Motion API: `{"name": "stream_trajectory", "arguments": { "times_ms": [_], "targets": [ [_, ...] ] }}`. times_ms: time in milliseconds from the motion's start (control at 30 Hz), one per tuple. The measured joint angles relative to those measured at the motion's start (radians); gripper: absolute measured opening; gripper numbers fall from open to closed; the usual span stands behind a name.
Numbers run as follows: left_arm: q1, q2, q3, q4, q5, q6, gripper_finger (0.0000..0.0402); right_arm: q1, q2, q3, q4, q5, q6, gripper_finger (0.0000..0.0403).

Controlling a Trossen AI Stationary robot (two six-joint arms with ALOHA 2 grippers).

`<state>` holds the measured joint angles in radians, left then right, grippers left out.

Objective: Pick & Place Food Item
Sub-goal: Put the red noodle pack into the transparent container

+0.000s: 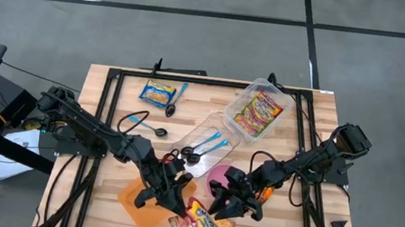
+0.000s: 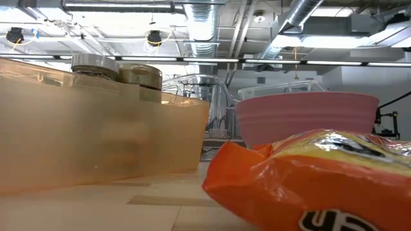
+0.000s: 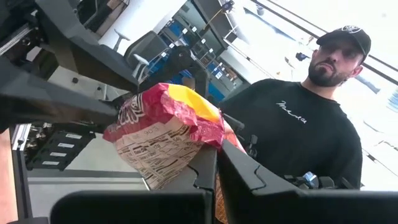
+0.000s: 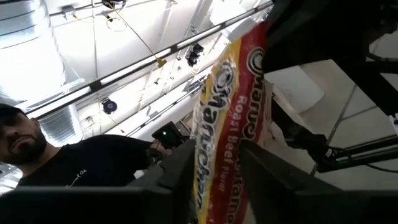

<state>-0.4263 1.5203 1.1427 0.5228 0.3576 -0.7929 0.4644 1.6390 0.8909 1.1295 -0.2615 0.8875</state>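
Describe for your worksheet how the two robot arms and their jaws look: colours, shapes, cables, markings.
Both the left arm and right arm are black, built of slim jointed segments with thin black cables beside them. Each ends in a bulkier gripper, left gripper and right gripper, with two dark, flat, angular jaws. The right gripper has an orange snack bag on the table near it. No readable markings show.

Two black jointed arms; black cabling; orange snack bag near right tool (image 1: 238, 203).

A robotics lab or industrial workspace; bare silver ventilation ducts (image 2: 212, 25) and pipes cross the low view's top; a grey concrete floor (image 1: 195, 44) surrounds the pale wooden slatted table (image 1: 99, 79).
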Motion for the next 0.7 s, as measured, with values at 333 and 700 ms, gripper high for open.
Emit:
{"name": "stream_trajectory", "arguments": {
  "times_ms": [333, 700],
  "targets": [
    [0.004, 0.0, 0.0, 0.001, 0.0, 0.002, 0.0001, -0.026, 0.0, 0.0, -0.015, 0.0, 0.003, 0.0227],
    [0.041, 0.0, 0.0, -0.004, 0.009, 0.002, 0.0001, -0.029, 0.0, 0.0, -0.015, -0.008, -0.001, 0.0194]
  ]
}}
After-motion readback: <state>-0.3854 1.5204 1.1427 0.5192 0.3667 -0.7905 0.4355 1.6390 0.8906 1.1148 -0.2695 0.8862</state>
